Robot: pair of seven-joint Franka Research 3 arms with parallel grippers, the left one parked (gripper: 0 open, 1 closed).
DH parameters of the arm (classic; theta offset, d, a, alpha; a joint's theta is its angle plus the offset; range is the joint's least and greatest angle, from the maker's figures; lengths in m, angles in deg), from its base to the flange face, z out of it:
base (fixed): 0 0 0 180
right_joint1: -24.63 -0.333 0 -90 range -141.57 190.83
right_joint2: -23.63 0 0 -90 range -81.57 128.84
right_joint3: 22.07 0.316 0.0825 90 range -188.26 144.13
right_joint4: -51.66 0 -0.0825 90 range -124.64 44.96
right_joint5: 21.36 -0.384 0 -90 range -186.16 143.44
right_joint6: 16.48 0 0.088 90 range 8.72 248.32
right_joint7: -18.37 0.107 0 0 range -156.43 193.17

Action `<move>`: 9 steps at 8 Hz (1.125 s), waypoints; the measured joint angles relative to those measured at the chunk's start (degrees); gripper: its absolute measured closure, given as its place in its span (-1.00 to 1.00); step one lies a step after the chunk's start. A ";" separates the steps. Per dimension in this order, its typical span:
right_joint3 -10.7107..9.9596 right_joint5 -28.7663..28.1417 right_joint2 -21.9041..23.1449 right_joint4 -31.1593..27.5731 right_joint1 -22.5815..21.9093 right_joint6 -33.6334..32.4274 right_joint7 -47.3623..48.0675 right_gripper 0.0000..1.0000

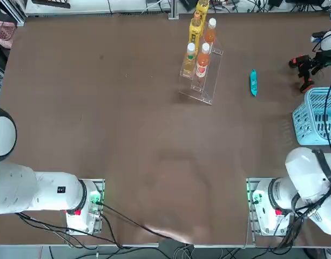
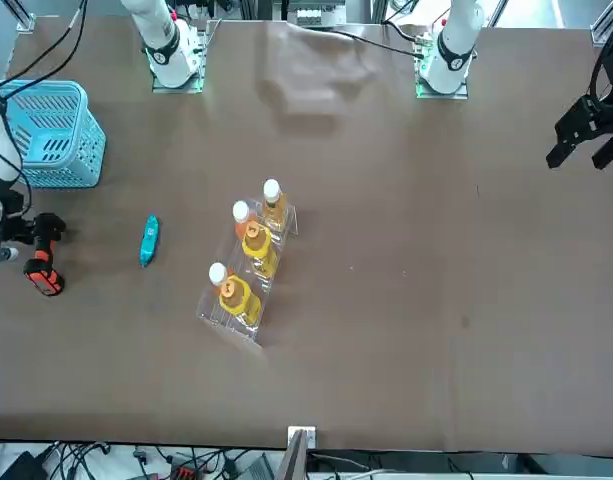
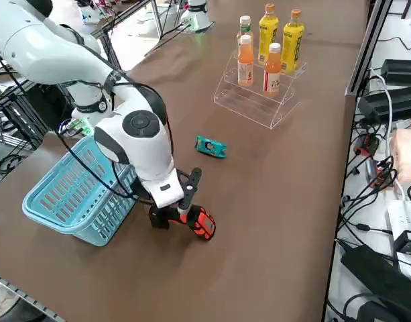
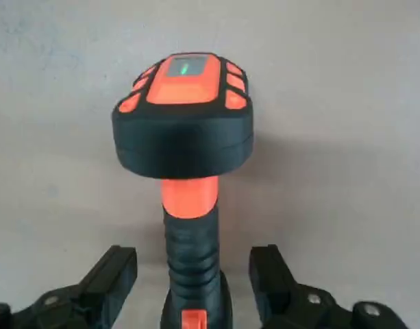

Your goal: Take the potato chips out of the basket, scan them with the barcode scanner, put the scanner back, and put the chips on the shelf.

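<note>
The barcode scanner (image 4: pixel 186 137), black with orange trim, lies on the brown table at the far right, beyond the basket. My right gripper (image 4: pixel 192 264) hangs low over it, open, one finger (image 4: pixel 117 271) on each side of the handle with a gap at both. From the side, the gripper (image 3: pixel 185 191) is just above the scanner (image 3: pixel 198 223). The teal potato chips (image 1: pixel 253 82) lie flat on the table between the scanner (image 1: pixel 303 67) and the clear shelf (image 1: pixel 200 89). The light blue basket (image 1: pixel 305 116) stands at the table's right edge.
Several orange and yellow drink bottles (image 3: pixel 272 64) fill the upper tiers of the shelf (image 3: pixel 249 100); its lowest front step is bare. Cables and boxes lie along the far edge past the table (image 3: pixel 386 134). Open brown tabletop stretches left of the shelf.
</note>
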 joint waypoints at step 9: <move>15.45 -5.71 8.96 5.43 -1.48 -17.46 10.47 -1.00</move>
